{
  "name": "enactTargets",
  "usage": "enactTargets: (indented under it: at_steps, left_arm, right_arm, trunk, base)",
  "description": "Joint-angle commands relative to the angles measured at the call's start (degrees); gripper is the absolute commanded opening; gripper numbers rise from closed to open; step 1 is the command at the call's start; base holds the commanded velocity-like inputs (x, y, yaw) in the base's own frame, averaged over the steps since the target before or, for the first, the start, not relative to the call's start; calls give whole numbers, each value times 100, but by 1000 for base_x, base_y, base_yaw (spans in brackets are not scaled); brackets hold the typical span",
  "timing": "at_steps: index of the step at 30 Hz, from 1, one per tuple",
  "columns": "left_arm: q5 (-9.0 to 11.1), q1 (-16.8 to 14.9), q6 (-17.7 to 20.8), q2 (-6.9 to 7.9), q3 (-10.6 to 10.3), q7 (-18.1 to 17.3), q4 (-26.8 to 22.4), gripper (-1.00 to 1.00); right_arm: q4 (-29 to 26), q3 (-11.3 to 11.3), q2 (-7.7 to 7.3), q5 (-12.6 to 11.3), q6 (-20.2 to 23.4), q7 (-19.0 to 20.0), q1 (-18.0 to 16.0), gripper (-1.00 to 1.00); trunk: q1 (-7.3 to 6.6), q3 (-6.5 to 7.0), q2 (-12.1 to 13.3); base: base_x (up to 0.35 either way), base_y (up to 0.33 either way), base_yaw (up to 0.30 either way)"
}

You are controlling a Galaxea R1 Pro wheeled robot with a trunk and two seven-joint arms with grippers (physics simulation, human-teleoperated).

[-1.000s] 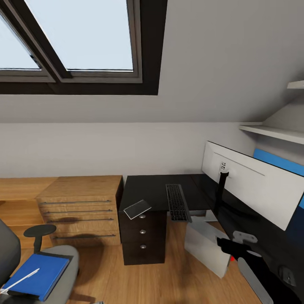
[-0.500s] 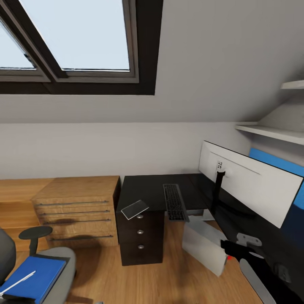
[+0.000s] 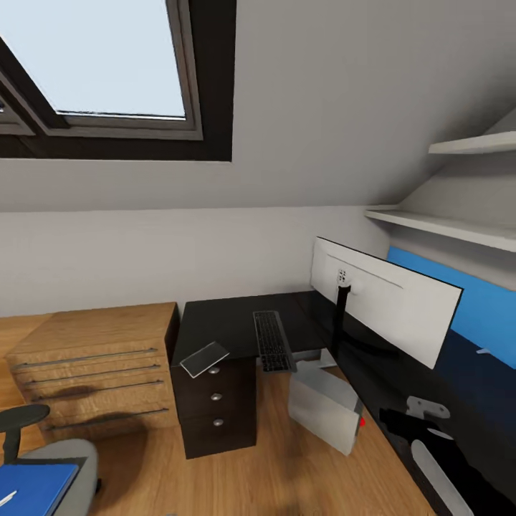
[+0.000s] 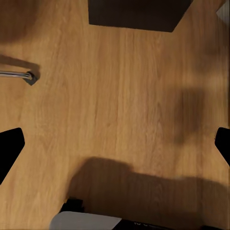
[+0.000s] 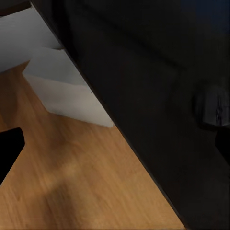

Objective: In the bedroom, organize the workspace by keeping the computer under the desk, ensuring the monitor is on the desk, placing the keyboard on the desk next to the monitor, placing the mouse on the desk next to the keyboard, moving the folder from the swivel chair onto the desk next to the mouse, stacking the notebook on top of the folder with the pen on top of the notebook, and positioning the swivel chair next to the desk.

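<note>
An attic bedroom with a sloped grey-white ceiling, a black-framed skylight (image 3: pixel 107 64) at upper left and a light wood floor (image 3: pixel 272 473).

A glossy black L-shaped desk (image 3: pixel 229 322) fills the middle and right of the head view, with a blue back panel (image 3: pixel 473 308) along its right side. On the right wing stands the monitor (image 3: pixel 387 308), a wide flat screen seen from behind: white back, thin black edge, black stand. On the far wing lies the keyboard (image 3: pixel 272 340), slim and dark, running front to back, near the monitor's foot. Left of it, at the desk's front corner, lies the notebook (image 3: pixel 204 358), small and thin with a dark reflective cover and pale edges. Below that corner is a black three-drawer pedestal (image 3: pixel 215 412).

The computer (image 3: pixel 322 405), a plain light grey box with a small red light, stands tilted on the floor against the desk's inner edge. In the right wrist view the mouse (image 5: pixel 213 109), small, dark and rounded, sits on the black desk top.

A low light-wood drawer unit (image 3: pixel 93 365) stands left of the desk. At the lower left corner is the swivel chair (image 3: pixel 57 466), grey with a black armrest, holding the bright blue folder (image 3: pixel 32 487); the white tip of the pen (image 3: pixel 7 498) rests on the folder.

The right gripper (image 5: pixel 115 143) hangs over the desk edge, its fingertips spread wide apart. The left gripper (image 4: pixel 115 143) hangs over bare floor, likewise spread.
</note>
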Motion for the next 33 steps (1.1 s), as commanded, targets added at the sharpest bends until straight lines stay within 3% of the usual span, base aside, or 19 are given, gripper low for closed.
enactTargets:
  at_steps: [1,33]
  left_arm:
    - [59,2,29,-3,1,31,-12,100]
    - [58,2,-172,-4,-7,31,83,100]
  right_arm:
    - [-2,23,-20,-50,3,-52,-7,100]
    - [7,-176,-158,-2,-14,-16,-7,100]
  trunk:
    - [3,-11,-10]
    - [3,-11,-10]
  base:
    - [0,0,-266]
    - [0,0,-266]
